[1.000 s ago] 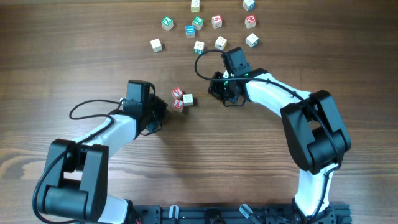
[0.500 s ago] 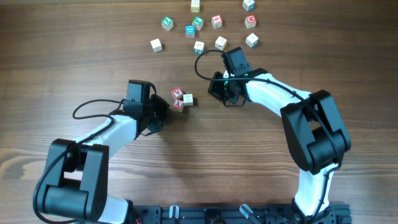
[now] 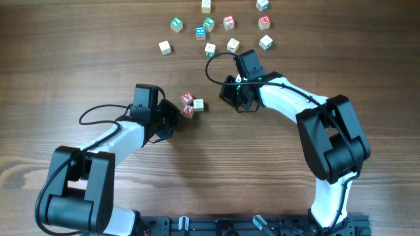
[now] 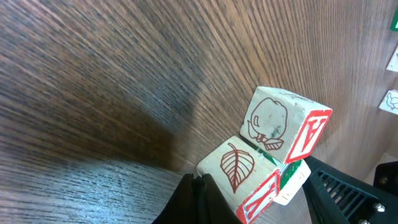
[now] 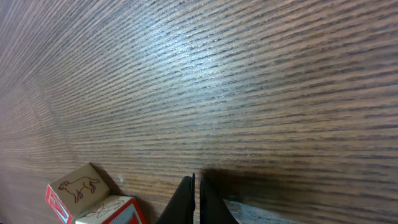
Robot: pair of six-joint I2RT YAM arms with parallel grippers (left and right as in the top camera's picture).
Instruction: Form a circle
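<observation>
On the dark, streaky-grained wooden table [image 3: 79,52], the left claw [image 3: 172,115] and the right claw [image 3: 230,96] are both pinched shut and empty. The circle [image 3: 191,104], three small square-edged wooden cubes bunched tight, sits just off the left claw's tips, with the right claw near its far side (red print: leaf, apple, letter A).

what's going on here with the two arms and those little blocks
Two robot arms are working with small wooden letter cubes on a wooden table. A tight cluster of three cubes sits between them, nothing like a ring yet. The left arm's fingers are shut, with their tips right up against the nearest cube of the cluster. The right arm's fingers are shut too, a little clear of the cluster on its other side. A loose spread of cubes lies farther back.
</observation>
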